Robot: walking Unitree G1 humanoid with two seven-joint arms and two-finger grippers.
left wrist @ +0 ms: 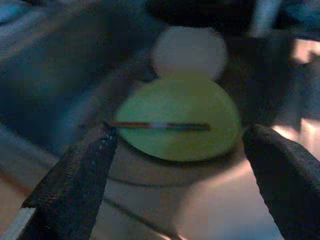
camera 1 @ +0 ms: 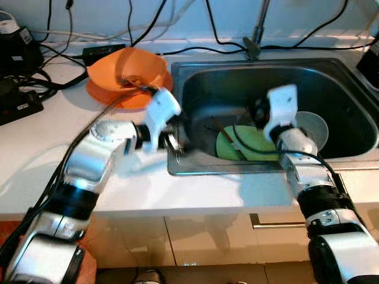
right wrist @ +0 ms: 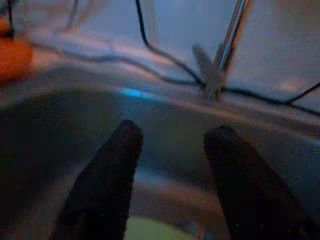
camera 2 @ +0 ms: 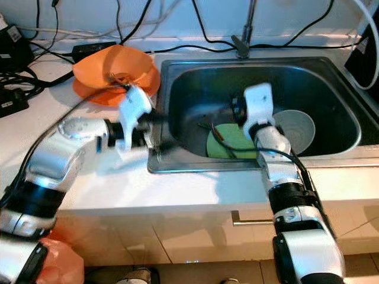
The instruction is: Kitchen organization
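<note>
**Both arms at the sink, nothing held**

While the left gripper [left wrist: 180,165] hangs at the near left corner of the steel sink [camera 1: 195,77], its fingers [left wrist: 75,185] stand wide apart with nothing between them, pointing toward the green plate [left wrist: 180,120]. That plate lies on the sink floor near the front wall, with a thin dark stick [left wrist: 160,125] lying across it. A pale round bowl [camera 1: 314,127] sits just beyond and to the right of the plate.

Over the middle of the sink, above the plate, the right gripper [right wrist: 172,145] aims toward the back wall and the tap [camera 1: 256,35]; its fingers [right wrist: 112,175] are parted by a moderate gap and hold nothing.

On the white desk [camera 1: 35,160] left of the sink rests an orange bowl [camera 1: 127,71] on an orange plate [camera 1: 112,97], with black cables [camera 1: 59,53] trailing behind
</note>
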